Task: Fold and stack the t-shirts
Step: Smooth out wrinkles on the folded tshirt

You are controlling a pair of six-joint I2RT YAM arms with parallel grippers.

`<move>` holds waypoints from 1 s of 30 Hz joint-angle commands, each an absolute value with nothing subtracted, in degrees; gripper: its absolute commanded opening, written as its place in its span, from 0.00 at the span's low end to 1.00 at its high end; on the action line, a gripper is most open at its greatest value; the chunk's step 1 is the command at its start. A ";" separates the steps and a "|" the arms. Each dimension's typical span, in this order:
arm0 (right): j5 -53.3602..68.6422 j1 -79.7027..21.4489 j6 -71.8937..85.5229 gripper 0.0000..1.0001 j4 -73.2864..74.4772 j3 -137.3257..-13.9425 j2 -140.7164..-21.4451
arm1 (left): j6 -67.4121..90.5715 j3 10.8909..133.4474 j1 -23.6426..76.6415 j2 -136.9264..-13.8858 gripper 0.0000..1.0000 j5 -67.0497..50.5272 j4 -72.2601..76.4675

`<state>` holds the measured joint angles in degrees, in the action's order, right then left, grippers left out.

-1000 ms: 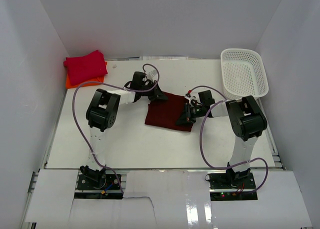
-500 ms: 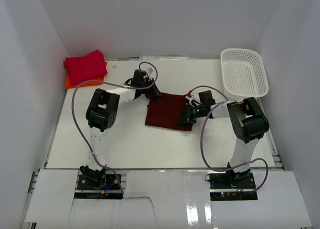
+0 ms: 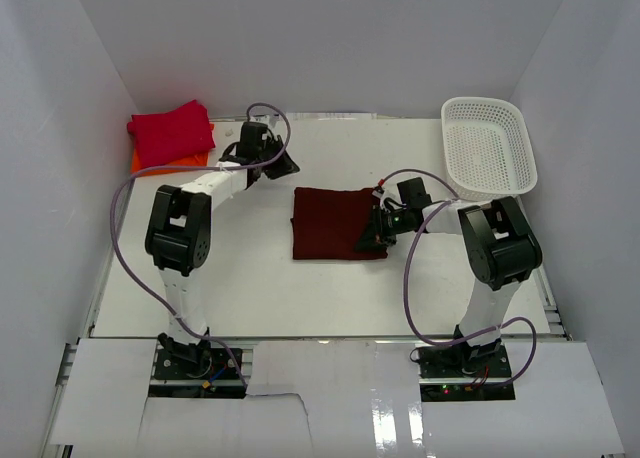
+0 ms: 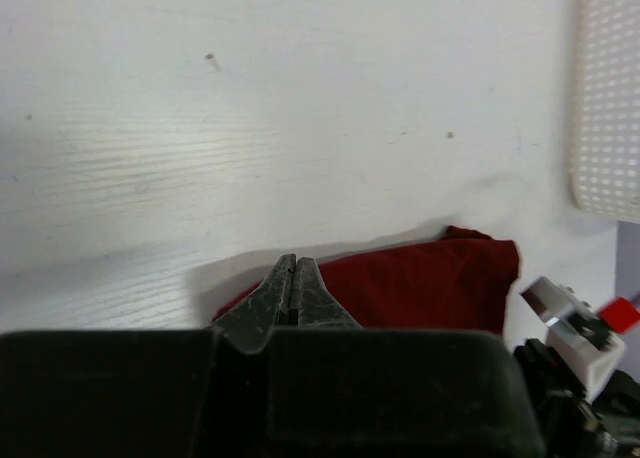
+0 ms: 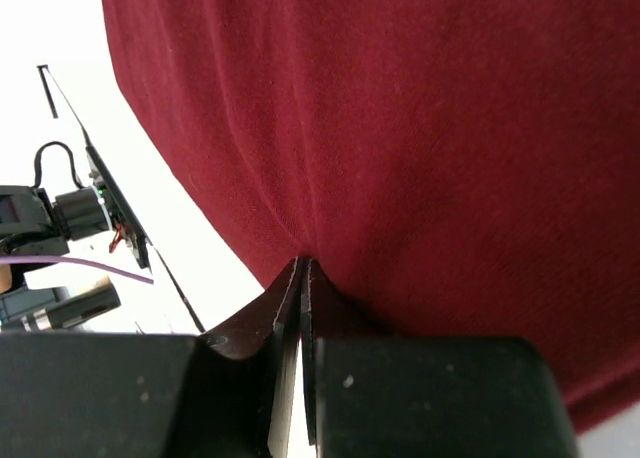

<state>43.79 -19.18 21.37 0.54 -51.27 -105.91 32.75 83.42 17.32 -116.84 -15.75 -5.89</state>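
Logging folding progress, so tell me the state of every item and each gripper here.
Dark maroon cloth t-shirt: folded flat, lying alone.
Bright crimson cloth t-shirt: folded, top of the corner stack.
Orange cloth t-shirt: beneath it, edges showing.
White plastic mesh basket: upright, empty.
Left gripper: shut, holding nothing.
Right gripper: shut, tips at the maroon t-shirt.

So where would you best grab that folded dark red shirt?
Probably the left edge, pinching all the layers together and coming in low from the left. The maroon shirt lies flat as a folded rectangle, so only its edges give anything to pinch, and the right pincer occupies its right edge.
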 commanded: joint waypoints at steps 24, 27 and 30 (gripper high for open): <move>39.81 -15.56 24.17 0.08 7.91 -90.95 -122.33 | 41.39 69.34 17.93 -111.79 0.00 -32.96 15.38; 40.60 -14.77 24.08 0.08 7.91 -92.54 -124.79 | 41.84 70.40 17.93 -113.38 0.00 -33.31 15.91; 40.61 -13.98 23.73 0.08 7.65 -92.20 -126.38 | 41.57 71.10 17.93 -114.78 0.00 -33.22 16.00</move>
